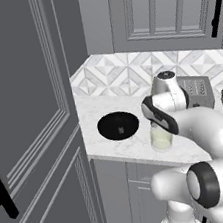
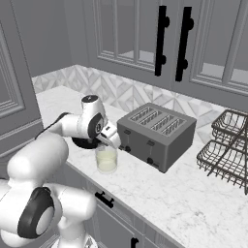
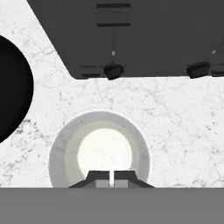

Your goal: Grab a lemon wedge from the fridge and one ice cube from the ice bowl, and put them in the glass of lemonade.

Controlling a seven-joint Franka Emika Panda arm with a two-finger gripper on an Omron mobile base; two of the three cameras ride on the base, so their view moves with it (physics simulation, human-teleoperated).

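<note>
Hovering over the glass of lemonade [image 3: 104,151], the gripper [image 3: 111,178] had jaws pressed together — best released squarely above the rim.

Veined glossy marble counter [image 2: 160,193]; matt, perhaps metal toaster [image 2: 157,135].

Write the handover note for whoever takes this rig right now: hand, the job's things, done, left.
Hand: shut, fingertips nearly together, poised directly above the glass of lemonade; nothing visibly gripped between them.
Glass: upright on the marble counter, in front of the toaster, beside the ice bowl.
Ice bowl: on the counter left of the glass, with one small ice cube in it.
Done: cannot confirm; no lemon wedge or cube is visible in the pale liquid from above.
Left: check the glass for lemon, then move the ice cube from bowl to glass.
</note>
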